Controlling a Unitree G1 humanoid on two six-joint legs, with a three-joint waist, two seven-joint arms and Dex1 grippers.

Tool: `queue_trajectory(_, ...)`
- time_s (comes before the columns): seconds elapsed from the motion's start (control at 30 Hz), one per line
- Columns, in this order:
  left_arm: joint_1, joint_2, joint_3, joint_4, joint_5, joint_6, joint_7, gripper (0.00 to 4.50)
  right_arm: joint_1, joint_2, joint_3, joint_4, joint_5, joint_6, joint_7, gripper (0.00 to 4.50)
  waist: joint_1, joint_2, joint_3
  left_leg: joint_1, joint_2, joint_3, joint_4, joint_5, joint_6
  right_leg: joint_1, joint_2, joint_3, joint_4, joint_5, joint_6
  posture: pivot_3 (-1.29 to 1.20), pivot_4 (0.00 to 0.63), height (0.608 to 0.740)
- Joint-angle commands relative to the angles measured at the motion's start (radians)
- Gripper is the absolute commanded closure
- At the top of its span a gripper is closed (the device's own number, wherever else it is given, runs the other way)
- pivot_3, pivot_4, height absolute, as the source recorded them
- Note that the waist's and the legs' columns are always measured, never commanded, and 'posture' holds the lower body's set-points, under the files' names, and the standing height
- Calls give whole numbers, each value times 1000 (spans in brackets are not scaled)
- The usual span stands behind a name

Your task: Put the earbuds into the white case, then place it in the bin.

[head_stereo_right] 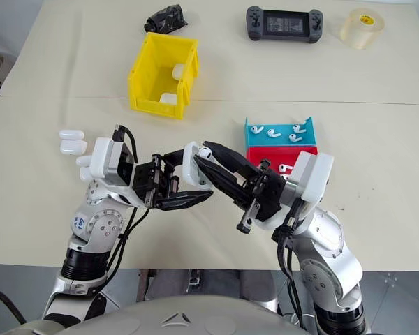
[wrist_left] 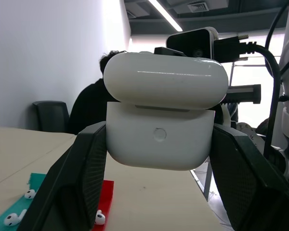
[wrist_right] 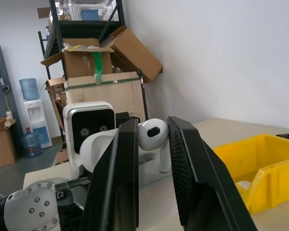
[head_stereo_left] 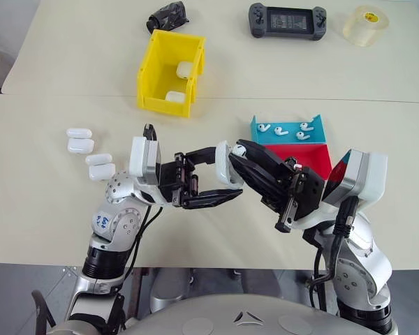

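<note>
Grippers met mid-table, bare tabletop all round.
Left gripper (head_stereo_left: 220, 183) clamped the white case (wrist_left: 161, 118), right gripper (wrist_right: 151, 139) pinched an earbud (wrist_right: 153, 134); the bin (head_stereo_left: 153, 73) held two cases; blue tray (head_stereo_left: 320, 129) four earbuds.

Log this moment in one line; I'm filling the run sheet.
left tool: shut on case | right tool: shut on earbud | earbud at case, not in | bin: two cases inside

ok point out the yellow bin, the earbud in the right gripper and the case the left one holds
yellow bin (head_stereo_left: 151, 82), left eye view, its left wall
earbud (wrist_right: 152, 133), right wrist view, its rounded head
case (wrist_left: 160, 142), left wrist view, its front below the lid
</note>
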Motion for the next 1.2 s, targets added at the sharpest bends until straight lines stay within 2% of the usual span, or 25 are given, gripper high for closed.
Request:
queue_trajectory(0.03,10,-4,-4,-50,-32,-3,-14,1704,12,3,16,-2,-12,-37,15,3995,0,0,0,0,0,0,0,0,0,0,0,0,0,0,0,0,150,740)
queue_trajectory(0.53,25,-32,4,-59,-25,-21,4,1704,48,-109,10,15,6,-19,67,3995,0,0,0,0,0,0,0,0,0,0,0,0,-1,0,0,0,150,740)
queue_trajectory(1.03,15,-29,10,-76,-31,-30,18,1704,-1,-125,-13,82,-6,-56,106,3995,1,0,0,0,0,0,-1,0,0,1,0,0,-2,0,0,0,150,740)
queue_trajectory(1.2,22,-36,0,-66,-19,-46,5,1704,-21,-141,-32,89,57,-13,109,3995,0,0,0,0,0,0,-1,0,0,1,-1,0,-2,0,0,0,150,740)
